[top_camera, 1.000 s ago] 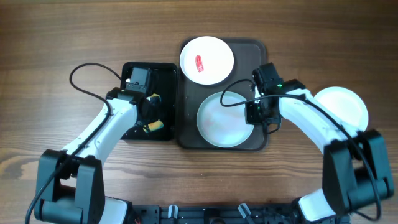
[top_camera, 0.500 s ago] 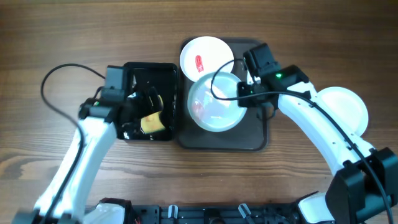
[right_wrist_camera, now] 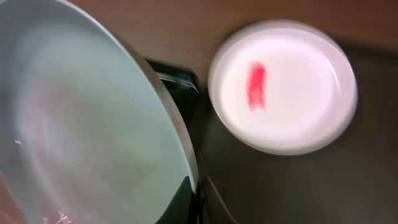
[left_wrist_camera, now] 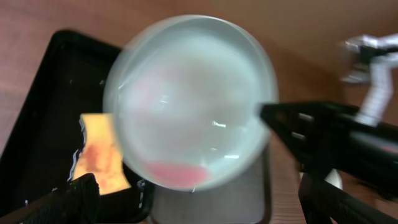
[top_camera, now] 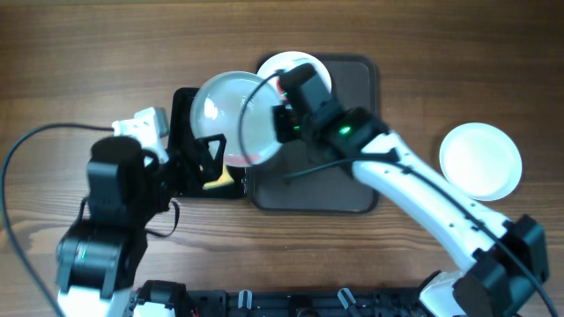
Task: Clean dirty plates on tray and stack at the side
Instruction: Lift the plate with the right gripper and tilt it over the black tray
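Note:
My right gripper [top_camera: 280, 123] [right_wrist_camera: 194, 194] is shut on the rim of a pale blue plate [top_camera: 236, 119] [left_wrist_camera: 189, 99] [right_wrist_camera: 81, 124], held tilted in the air over the black tub [top_camera: 187, 104] and the left edge of the tray [top_camera: 352, 180]. A red smear [left_wrist_camera: 177, 173] marks its lower part. My left gripper [top_camera: 199, 165] [left_wrist_camera: 199, 194] stands open beside the plate, holding nothing. On the tray's far end lies a white plate [top_camera: 304, 63] [right_wrist_camera: 283, 87] with a red smear. Another white plate [top_camera: 480, 158] rests on the table at the right.
A yellow sponge [top_camera: 220, 180] [left_wrist_camera: 99, 152] stained red lies in the black tub [left_wrist_camera: 43, 93], next to the tray's left side. The right arm [top_camera: 414, 194] stretches across the tray. Wooden table [top_camera: 423, 53] surrounds everything.
The right arm has lifted the pale blue plate off the tray and carried it left over the tub. The left gripper has opened and risen.

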`<move>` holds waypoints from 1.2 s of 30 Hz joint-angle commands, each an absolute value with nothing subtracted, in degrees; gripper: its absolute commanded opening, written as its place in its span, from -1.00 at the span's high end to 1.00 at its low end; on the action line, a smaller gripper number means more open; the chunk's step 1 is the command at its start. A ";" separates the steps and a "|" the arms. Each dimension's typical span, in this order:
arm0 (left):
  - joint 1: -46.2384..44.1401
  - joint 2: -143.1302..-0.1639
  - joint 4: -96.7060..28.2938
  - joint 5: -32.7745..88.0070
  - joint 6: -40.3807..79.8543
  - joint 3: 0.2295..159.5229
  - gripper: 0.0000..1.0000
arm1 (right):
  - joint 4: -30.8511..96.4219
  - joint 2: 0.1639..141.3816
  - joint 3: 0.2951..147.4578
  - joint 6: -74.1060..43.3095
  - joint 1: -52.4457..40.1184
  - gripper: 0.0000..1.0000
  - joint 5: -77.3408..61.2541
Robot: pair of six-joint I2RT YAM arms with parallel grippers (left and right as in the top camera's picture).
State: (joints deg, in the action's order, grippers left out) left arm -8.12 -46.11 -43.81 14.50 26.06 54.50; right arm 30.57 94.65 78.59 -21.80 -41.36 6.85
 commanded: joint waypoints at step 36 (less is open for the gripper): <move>-7.70 -39.13 -49.60 6.28 26.30 55.18 -1.00 | -5.63 97.41 79.83 27.81 -55.27 0.91 46.72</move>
